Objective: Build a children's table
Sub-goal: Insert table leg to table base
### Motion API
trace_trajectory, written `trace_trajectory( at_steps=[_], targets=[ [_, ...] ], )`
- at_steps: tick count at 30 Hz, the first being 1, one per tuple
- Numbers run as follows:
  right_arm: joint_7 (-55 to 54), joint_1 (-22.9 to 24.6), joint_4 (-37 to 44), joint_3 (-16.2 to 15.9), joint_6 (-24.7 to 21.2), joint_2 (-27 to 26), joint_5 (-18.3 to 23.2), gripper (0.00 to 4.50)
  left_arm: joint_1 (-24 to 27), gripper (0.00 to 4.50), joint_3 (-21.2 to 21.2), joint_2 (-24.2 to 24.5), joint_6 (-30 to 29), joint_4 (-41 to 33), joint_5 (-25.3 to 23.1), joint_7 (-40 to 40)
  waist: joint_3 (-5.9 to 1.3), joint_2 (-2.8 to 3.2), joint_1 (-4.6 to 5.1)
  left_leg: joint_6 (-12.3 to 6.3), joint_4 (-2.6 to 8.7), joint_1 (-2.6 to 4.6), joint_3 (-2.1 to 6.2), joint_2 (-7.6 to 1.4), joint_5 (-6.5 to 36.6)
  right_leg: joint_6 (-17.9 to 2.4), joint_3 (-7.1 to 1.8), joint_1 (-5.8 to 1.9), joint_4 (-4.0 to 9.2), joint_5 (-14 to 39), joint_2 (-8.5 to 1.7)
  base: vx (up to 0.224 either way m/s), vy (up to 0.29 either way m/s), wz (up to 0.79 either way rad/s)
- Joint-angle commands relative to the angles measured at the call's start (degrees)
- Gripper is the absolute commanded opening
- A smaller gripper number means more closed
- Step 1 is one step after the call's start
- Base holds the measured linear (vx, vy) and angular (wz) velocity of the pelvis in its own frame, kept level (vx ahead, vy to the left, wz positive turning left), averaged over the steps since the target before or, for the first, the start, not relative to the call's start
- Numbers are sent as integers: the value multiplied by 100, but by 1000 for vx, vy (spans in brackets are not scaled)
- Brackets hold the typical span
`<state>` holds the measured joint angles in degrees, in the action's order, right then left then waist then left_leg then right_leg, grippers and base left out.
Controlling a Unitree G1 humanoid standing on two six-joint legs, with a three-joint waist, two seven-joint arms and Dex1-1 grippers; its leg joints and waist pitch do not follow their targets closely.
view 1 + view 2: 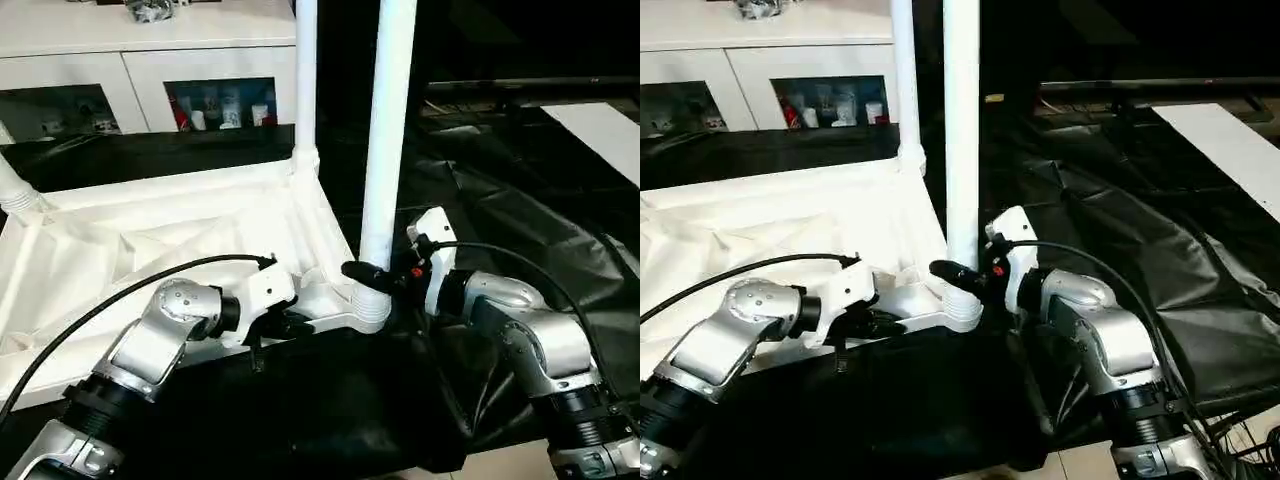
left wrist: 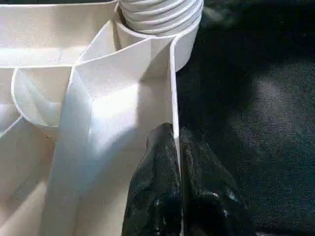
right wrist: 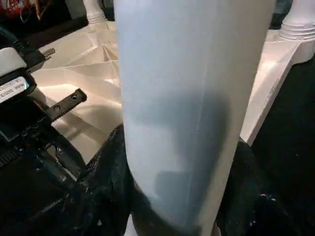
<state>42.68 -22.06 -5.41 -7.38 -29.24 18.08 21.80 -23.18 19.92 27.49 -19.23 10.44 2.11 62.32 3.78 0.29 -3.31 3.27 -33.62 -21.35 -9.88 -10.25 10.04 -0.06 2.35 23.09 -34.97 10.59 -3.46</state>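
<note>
The white tabletop (image 1: 150,250) lies upside down on a black sheet, ribbed underside up. Three white legs stand in its corner sockets: one at the near right corner (image 1: 388,130), one at the far right corner (image 1: 306,80), one at the far left (image 1: 12,185). My right gripper (image 1: 378,272) is shut on the near right leg (image 3: 192,98) just above its socket (image 1: 368,305), one black finger (image 3: 106,191) on each side. My left gripper (image 2: 174,135) is shut on the tabletop's thin rim (image 2: 173,83), a short way from that same corner.
A white cabinet with glass doors (image 1: 140,60) stands behind the tabletop. The crumpled black sheet (image 1: 520,200) spreads to the right, with a white panel (image 1: 600,130) at the far right. Pale floor (image 1: 500,462) shows at the near edge.
</note>
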Motion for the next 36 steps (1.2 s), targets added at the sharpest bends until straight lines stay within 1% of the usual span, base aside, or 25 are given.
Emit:
trace_trajectory(
  at_steps=[1,2,3,4,5,7,8,9,10,11,12,14,17,20,22,23,24,26,28,29,30,31,33,35,36],
  targets=[
    [5,22,-155,60,85,-44,-10,186,-59,0,-63,-50,98,107,120,32,-213,-55,25,-7,456,79,96,-235,1796,-688,-264,-133,600,2788,-428,0,0,0],
    [-13,52,-237,106,127,-91,30,186,-67,0,-72,-57,86,118,128,30,-210,-50,24,-7,460,84,98,-239,1811,-680,-265,-125,608,2840,-433,0,0,0],
    [-20,69,-284,136,152,-122,53,186,-70,0,-82,-62,76,120,136,33,-203,-28,23,1,463,87,103,-239,1835,-682,-265,-117,610,2865,-435,0,0,0],
    [-26,118,-356,217,189,-190,129,186,-74,0,-119,-87,78,133,148,-15,-198,-42,32,6,469,79,106,-238,1875,-667,-261,-121,617,2922,-432,0,0,0],
    [-29,131,-388,246,208,-222,154,186,-76,0,-135,-92,85,147,153,-23,-191,-21,28,16,474,88,111,-237,1928,-648,-262,-112,630,2997,-434,0,0,0],
    [-25,147,-414,283,212,-253,196,186,-74,0,-148,-95,92,157,160,-25,-186,-35,33,13,478,90,116,-238,1975,-626,-261,-109,639,3101,-440,0,0,0],
    [14,174,-439,338,225,-296,268,186,-74,0,-159,-98,103,171,162,-34,-177,-23,34,15,484,85,123,-236,2004,-613,-258,-109,645,3178,-442,0,0,0],
    [23,216,-459,415,226,-352,357,186,-73,0,-174,-106,112,185,168,-50,-175,-25,37,13,484,86,122,-237,2010,-604,-262,-104,652,3217,-447,0,0,0],
    [39,284,-502,519,246,-432,469,186,-68,0,-195,-118,114,195,178,-79,-167,-6,38,13,487,96,125,-237,2059,-596,-264,-90,671,3292,-449,0,0,0],
    [51,349,-541,566,294,-476,509,186,-62,0,-205,-125,112,192,181,-101,-177,5,30,5,482,100,127,-235,2085,-576,-266,-90,685,3360,-465,0,0,0],
    [61,448,-604,572,403,-510,487,186,-47,0,-218,-135,95,176,191,-124,-178,-7,28,3,492,87,131,-238,2060,-565,-259,-97,688,3369,-464,0,0,0],
    [63,498,-629,565,454,-523,470,186,-40,0,-221,-141,85,167,197,-130,-173,-3,25,-6,502,92,130,-241,2051,-562,-262,-89,688,3346,-457,0,0,0],
    [13,698,-767,551,787,-623,323,186,-11,0,-238,-169,65,131,196,-152,-172,13,20,-15,517,98,127,-245,2020,-587,-262,-86,699,3333,-465,0,0,0],
    [-81,812,-843,503,1132,-694,135,186,-4,0,-251,-178,63,125,190,-159,-180,36,17,-21,548,89,131,-256,1988,-619,-254,-106,702,3192,-466,0,0,0],
    [-97,861,-876,452,1329,-714,9,186,-5,0,-253,-176,74,135,182,-161,-182,41,23,-20,561,78,130,-258,1996,-652,-252,-112,696,3100,-461,0,0,0],
    [-117,891,-887,404,1458,-710,-90,186,-5,0,-254,-175,80,141,177,-164,-166,32,35,-12,565,80,130,-250,2063,-640,-250,-106,709,3188,-456,0,0,0],
    [-143,932,-906,332,1664,-699,-240,186,-8,0,-254,-173,90,152,169,-168,-162,41,36,8,567,98,133,-254,2145,-611,-252,-90,724,3315,-466,0,0,0],
    [-183,1004,-882,265,1881,-713,-361,186,-17,0,-258,-178,113,172,156,-184,-147,37,41,21,568,107,140,-250,2250,-543,-256,-77,755,3551,-480,0,0,0],
    [-203,1052,-842,244,2012,-737,-400,186,-23,0,-262,-188,114,174,153,-195,-145,26,47,14,569,123,148,-250,2333,-481,-259,-65,778,3732,-487,0,0,0],
    [-225,1071,-831,260,2093,-770,-411,186,-25,0,-265,-198,118,179,148,-202,-141,25,55,14,576,118,155,-246,2367,-454,-254,-62,788,3802,-480,0,0,0],
    [-236,1074,-829,266,2118,-778,-417,186,-25,0,-268,-203,123,182,149,-207,-149,28,55,9,578,122,155,-250,2363,-448,-256,-62,792,3792,-484,0,0,0],
    [-255,1080,-827,276,2158,-792,-426,186,-26,0,-272,-211,129,186,150,-215,-151,15,59,3,582,121,154,-253,2346,-451,-254,-66,793,3766,-481,0,0,0],
    [-300,1093,-845,312,2251,-832,-437,186,-28,0,-280,-230,130,193,154,-241,-166,20,55,-29,603,112,149,-262,2238,-508,-252,-87,779,3526,-477,0,0,0],
    [-285,1122,-864,294,2271,-844,-450,186,-23,0,-275,-245,127,189,151,-262,-171,1,59,-59,614,102,139,-264,2160,-552,-248,-102,767,3360,-470,0,0,0],
    [-258,1140,-876,241,2256,-833,-473,186,-10,0,-270,-243,133,183,145,-268,-157,-1,65,-68,618,108,133,-267,2176,-566,-253,-88,776,3363,-469,0,0,0]
  ],
)
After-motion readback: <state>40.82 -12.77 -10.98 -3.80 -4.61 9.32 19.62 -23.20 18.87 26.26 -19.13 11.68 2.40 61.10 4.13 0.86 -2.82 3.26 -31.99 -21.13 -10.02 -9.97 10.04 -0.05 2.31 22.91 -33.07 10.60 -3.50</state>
